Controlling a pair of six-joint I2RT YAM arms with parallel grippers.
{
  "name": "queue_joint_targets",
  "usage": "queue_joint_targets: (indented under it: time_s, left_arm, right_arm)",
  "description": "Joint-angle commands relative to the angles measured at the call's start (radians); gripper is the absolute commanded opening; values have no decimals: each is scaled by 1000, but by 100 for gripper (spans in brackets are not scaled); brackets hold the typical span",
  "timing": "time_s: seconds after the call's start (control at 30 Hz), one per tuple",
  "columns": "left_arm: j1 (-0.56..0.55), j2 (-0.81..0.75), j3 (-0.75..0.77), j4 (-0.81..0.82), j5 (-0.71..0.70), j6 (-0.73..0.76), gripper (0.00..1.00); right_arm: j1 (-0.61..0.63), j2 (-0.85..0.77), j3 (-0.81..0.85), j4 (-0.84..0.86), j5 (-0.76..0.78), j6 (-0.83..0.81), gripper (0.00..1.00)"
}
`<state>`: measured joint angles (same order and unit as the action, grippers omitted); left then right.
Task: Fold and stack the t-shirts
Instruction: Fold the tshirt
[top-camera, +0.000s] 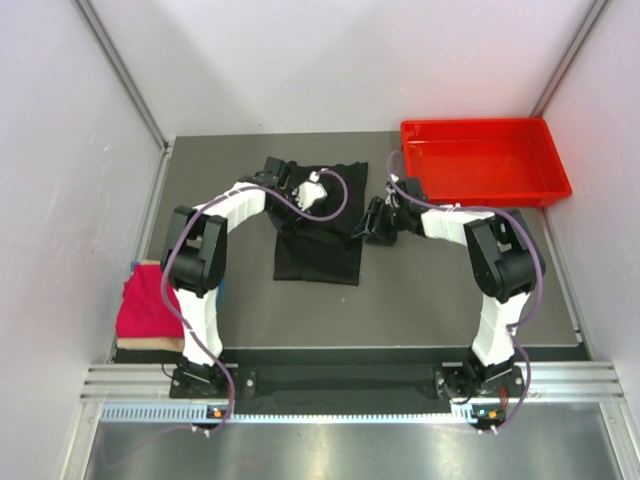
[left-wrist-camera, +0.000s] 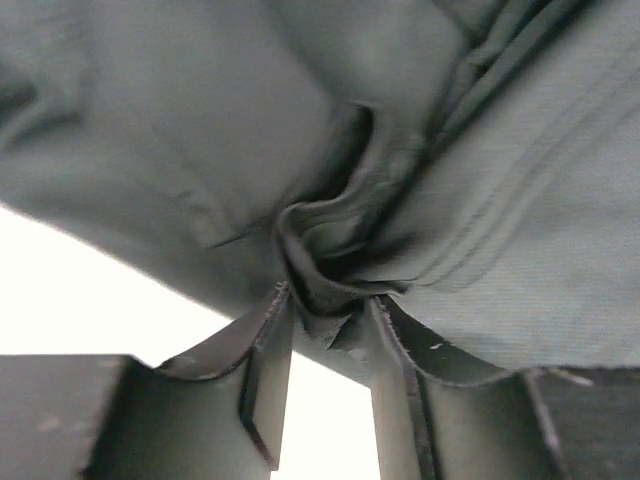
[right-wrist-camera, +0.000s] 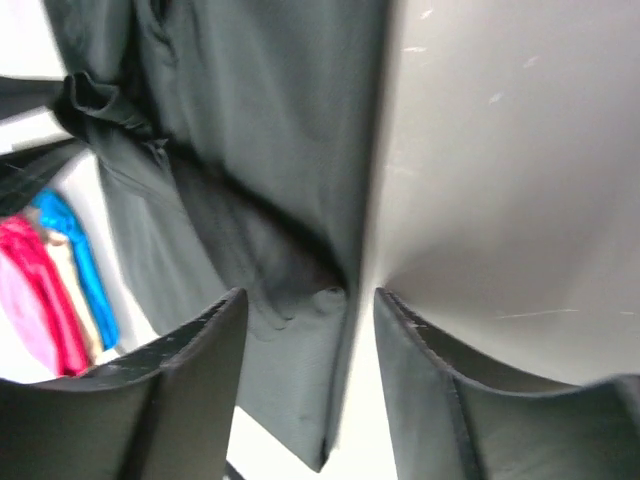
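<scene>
The black t-shirt (top-camera: 318, 250) lies partly folded on the dark table, its upper part bunched. My left gripper (top-camera: 316, 194) is over that upper part. In the left wrist view it (left-wrist-camera: 328, 300) is partly open around a fold of the black t-shirt (left-wrist-camera: 200, 120). My right gripper (top-camera: 366, 224) is at the shirt's right edge. In the right wrist view it (right-wrist-camera: 310, 295) is open, its fingers either side of the edge of the black t-shirt (right-wrist-camera: 250, 150). A crimson red t-shirt (top-camera: 148, 305) lies folded at the left table edge.
A rigid red plastic tray (top-camera: 484, 160) stands at the back right. The red t-shirt rests on a tan layer, with a blue edge (top-camera: 219, 291) beside the left arm. The right wrist view shows the red (right-wrist-camera: 30, 290) and blue (right-wrist-camera: 72, 250) cloth too. Walls close in both sides.
</scene>
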<state>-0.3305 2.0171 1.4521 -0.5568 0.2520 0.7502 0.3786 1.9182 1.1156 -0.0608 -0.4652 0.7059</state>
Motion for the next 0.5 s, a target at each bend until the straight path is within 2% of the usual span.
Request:
queue_joint_targets:
  time_s: [0.0,0.1,0.2,0.3,0.47]
  left_arm:
    - [31,-17,73,75,-47,-102,39]
    - [39,-31,53,175,-169,-159,38]
    - [42,-38,27,250,-236,-204,43]
    - [47,-46,33,258,-228,-256,52]
    - [99,-95,56,210,-97,-403,55]
  right_arm:
    - [-9,-37,59,-6,46,-49,55]
    - [-9,-89,87,-62,143,-144,57]
    - [-7,-172,75,-91,250,-215,59]
    - [19,-266,-12,-47,247,-288,51]
    - [138,-274,-33,-37,197,-358,46]
